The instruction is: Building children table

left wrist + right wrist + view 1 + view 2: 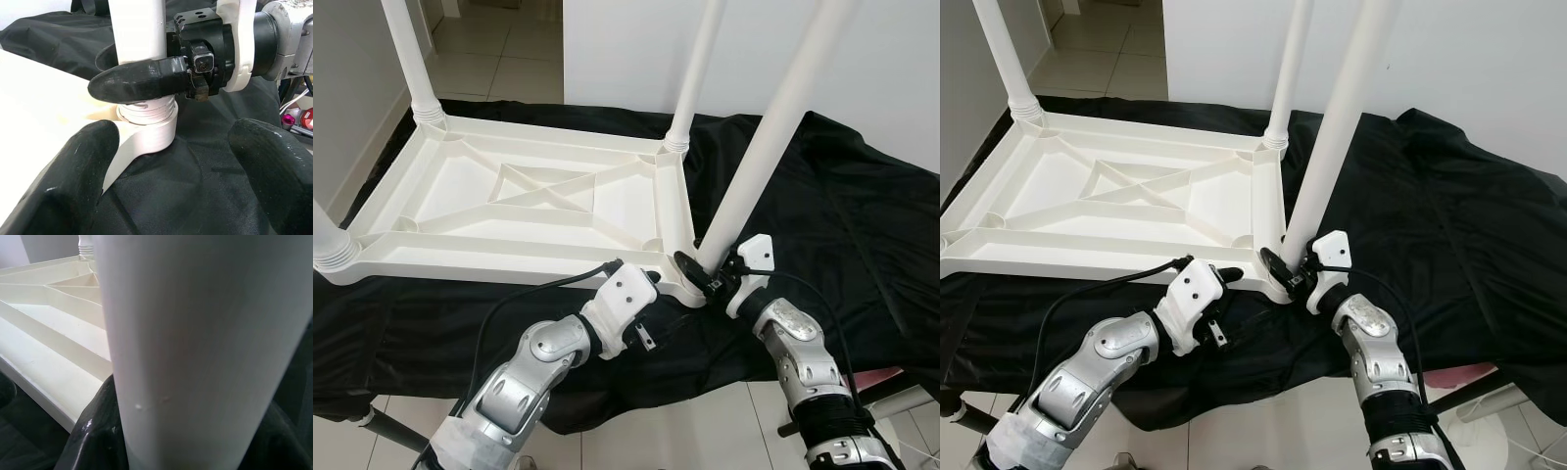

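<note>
A white plastic children's table (509, 196) lies upside down on a black cloth. Its near right leg (773, 127) rises slanted from the corner socket (146, 117). My right gripper (700, 274) is shut on this leg just above the socket; in the right wrist view the leg (195, 333) is close up, with black fingers (93, 440) on either side. My left gripper (641, 294) is open at the table's front edge, just left of that corner, and its fingers (73, 171) hold nothing.
Three other legs stand upright at the far left (411, 59), far right (695, 69) and near left (328, 240) corners. The black cloth (842, 215) drapes over the support's front edge. A white wall is behind, tiled floor below, and a red object (886, 377) low right.
</note>
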